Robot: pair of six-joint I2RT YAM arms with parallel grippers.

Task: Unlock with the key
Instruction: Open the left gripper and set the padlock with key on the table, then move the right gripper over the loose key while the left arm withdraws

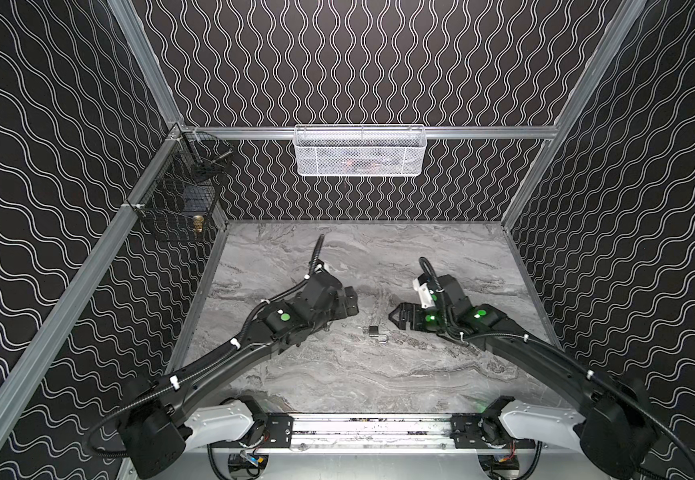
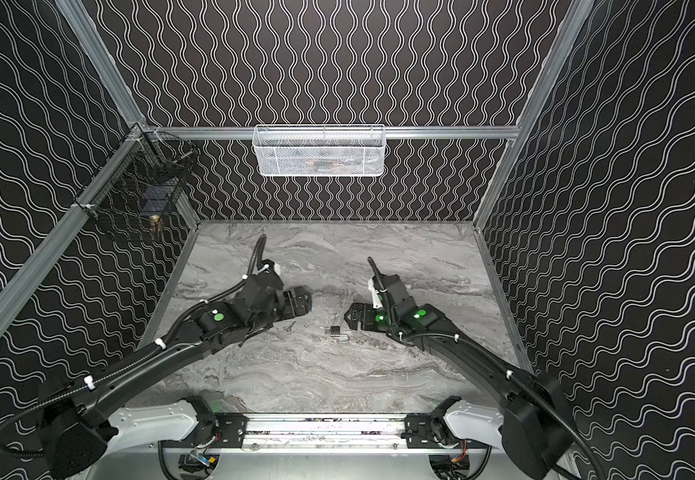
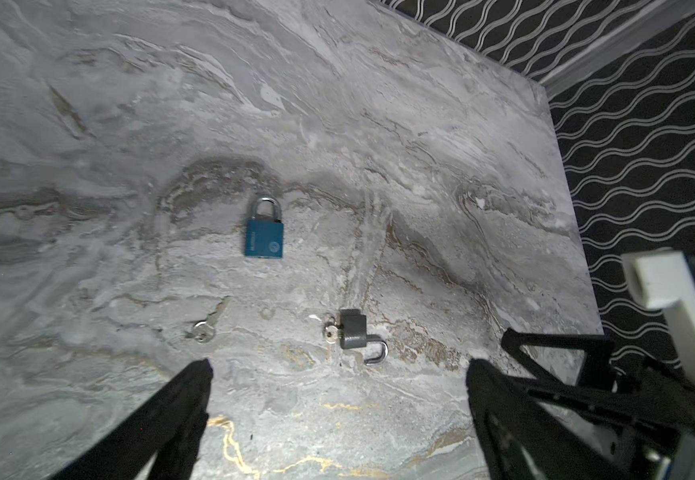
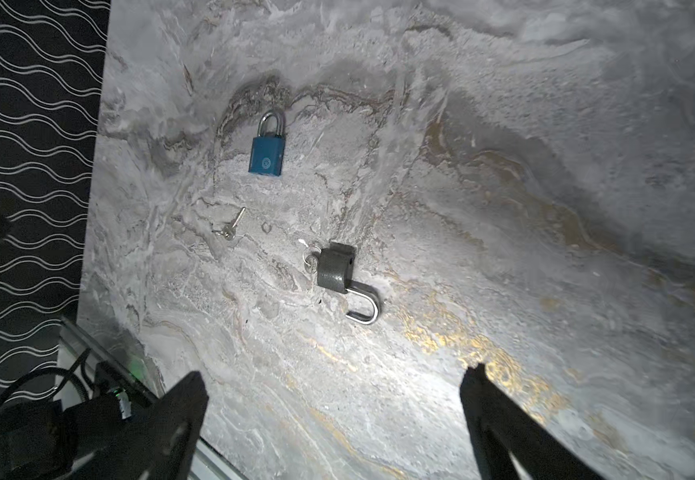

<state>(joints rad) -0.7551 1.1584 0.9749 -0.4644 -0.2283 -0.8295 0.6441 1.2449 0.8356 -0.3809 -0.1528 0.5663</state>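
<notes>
Grey padlock (image 3: pixel 353 336) lay on the worktop (image 3: pixel 420 166), shackle sprung, key (image 3: pixel 330 332) in it; left hand (image 3: pixel 339 365) and right hand (image 4: pixel 336 372) hung wide, empty; next, I judged, the loose key (image 3: pixel 208 326) wanted a fine pinch for the shut blue padlock (image 3: pixel 264 239).

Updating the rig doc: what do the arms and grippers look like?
The left arm and right arm have black shells, white housings at the bases, round green lights near the wrists, black corrugated conduit held by white zip ties. A white bracket sits on the right wrist. The left gripper and right gripper are black, with tapered open-frame fingers.
</notes>
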